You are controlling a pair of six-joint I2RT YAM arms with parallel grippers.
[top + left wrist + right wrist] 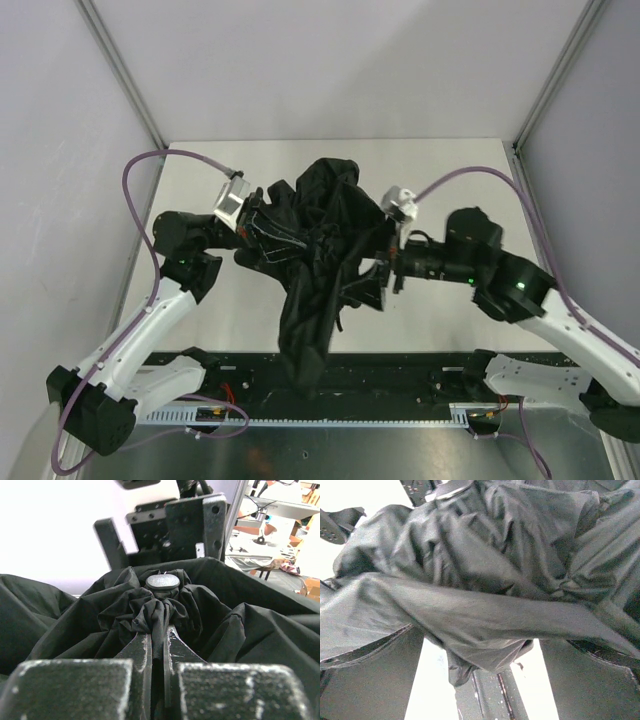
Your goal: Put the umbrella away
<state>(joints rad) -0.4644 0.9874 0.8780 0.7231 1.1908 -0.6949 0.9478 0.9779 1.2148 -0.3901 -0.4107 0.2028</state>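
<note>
Over a white tabletop (240, 320), the black fabric folding umbrella (320, 260) hung crumpled between both arms. Only the left wrist view showed the left gripper (159, 632) clamped on bunched fabric below a grey round cap (162, 581). The right gripper (380, 280), reaching in level, stood spread wide, fabric draped across it.

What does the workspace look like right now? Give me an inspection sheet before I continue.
Surface: pale table, partly covered by fabric.
Job's things: umbrella unrolled, bunched between the arms, one end trailing toward the near edge.
Clutter: nothing seen.
Claws: left claw shut on umbrella fabric near its grey cap; right claw open, fabric draped across.
Cables: purple cables arc outward off both wrists.
Surroundings: grey walls, metal frame posts.
</note>
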